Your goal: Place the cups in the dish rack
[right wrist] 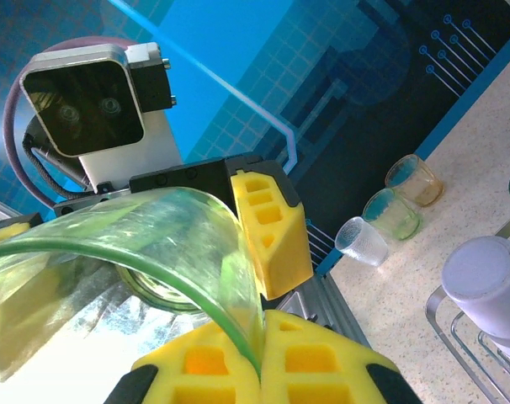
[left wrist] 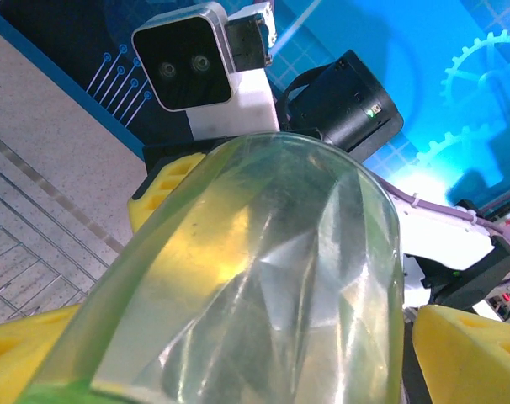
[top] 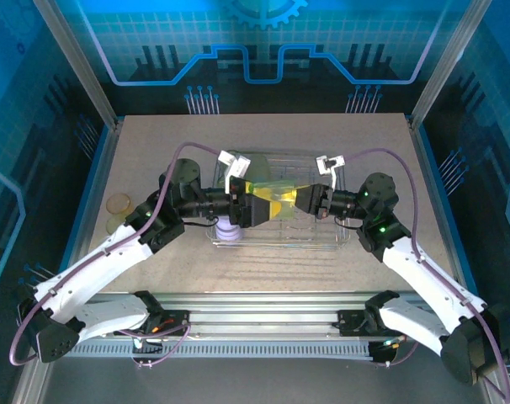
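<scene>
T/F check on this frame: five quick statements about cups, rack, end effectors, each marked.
1. The right end effector pinches the rim of the yellow-green cup. True.
2. That cup stands in the dish rack. False: it is held in the air above it.
3. A lavender-white cup sits in the dish rack. True.
4. Every cup is loaded. False: three cups stand on the table outside the rack.
5. The left end effector is far from the held cup. False: its fingers flank it.
</scene>
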Tool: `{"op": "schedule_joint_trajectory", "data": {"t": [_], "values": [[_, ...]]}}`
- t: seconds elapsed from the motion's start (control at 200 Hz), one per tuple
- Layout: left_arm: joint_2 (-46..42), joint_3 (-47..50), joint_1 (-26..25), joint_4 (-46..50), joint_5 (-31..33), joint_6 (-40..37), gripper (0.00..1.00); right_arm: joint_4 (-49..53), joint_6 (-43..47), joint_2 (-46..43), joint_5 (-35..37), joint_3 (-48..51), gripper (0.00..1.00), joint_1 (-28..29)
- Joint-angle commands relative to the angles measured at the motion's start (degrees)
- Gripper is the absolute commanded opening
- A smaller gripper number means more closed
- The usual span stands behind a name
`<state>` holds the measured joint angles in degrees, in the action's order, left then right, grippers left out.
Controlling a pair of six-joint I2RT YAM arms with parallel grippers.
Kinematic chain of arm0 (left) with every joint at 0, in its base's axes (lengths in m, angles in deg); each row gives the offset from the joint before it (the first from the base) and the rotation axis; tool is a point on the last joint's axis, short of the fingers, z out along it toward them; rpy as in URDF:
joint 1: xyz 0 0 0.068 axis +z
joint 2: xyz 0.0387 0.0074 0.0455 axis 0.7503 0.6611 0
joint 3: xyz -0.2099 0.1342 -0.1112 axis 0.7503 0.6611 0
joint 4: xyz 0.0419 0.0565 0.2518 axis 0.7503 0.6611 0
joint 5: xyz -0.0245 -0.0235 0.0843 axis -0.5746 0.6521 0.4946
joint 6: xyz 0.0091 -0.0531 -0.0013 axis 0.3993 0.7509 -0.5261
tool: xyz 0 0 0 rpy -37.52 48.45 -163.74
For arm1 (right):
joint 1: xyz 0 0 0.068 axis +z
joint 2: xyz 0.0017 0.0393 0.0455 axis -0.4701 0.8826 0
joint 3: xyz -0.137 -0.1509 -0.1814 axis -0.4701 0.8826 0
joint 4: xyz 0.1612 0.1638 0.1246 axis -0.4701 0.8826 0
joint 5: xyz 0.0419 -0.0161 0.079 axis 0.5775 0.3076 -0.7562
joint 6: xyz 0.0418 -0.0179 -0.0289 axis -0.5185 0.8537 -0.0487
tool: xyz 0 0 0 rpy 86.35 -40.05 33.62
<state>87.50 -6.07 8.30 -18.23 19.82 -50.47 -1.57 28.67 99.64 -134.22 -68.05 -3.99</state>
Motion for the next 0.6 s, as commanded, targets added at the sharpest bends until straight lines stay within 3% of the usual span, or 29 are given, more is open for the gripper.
{"op": "schedule_joint_trajectory", "data": {"t": [0.0, 0.335, 0.49, 0.595], "values": [[0.0, -0.9, 0.1, -2.1, -2.2, 1.0, 0.86, -2.1, -0.3, 0.3, 0.4, -0.5, 0.0, 0.7], [1.4, -1.5, 0.0, -0.4, -1.4, 1.1, 0.62, 2.2, 1.4, 0.3, 1.9, -1.2, 0.02, 0.8], [0.9, -2.2, -0.1, 3.8, 3.7, -0.6, 0.48, 6.9, 3.5, -0.1, 3.3, -1.9, 0.34, 0.7], [0.7, -3.9, -0.1, 11.4, 11.1, -2.6, 0.46, 26.9, 12.4, -1.3, 10.4, -6.2, 0.44, 0.6]]}}
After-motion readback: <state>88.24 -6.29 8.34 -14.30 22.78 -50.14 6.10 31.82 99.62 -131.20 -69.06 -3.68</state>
